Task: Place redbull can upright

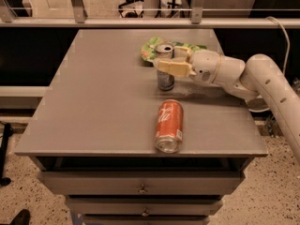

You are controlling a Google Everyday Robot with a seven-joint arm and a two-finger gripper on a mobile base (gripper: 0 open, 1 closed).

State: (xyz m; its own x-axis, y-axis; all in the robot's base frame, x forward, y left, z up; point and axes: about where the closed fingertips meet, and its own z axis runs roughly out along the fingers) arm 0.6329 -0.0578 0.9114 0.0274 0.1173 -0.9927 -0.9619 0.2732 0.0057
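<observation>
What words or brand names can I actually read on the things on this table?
Nothing can be quoted as it reads.
Orange can, lying on its side near the front edge: white script, too blurred to read.
Redbull can, upright at the gripper toward the back of the table: no print legible.
Green packet behind it: markings too blurred to read.

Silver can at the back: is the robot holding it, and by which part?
No, it seems not: the gripper is opening to release the upright redbull can at its upper middle.
</observation>
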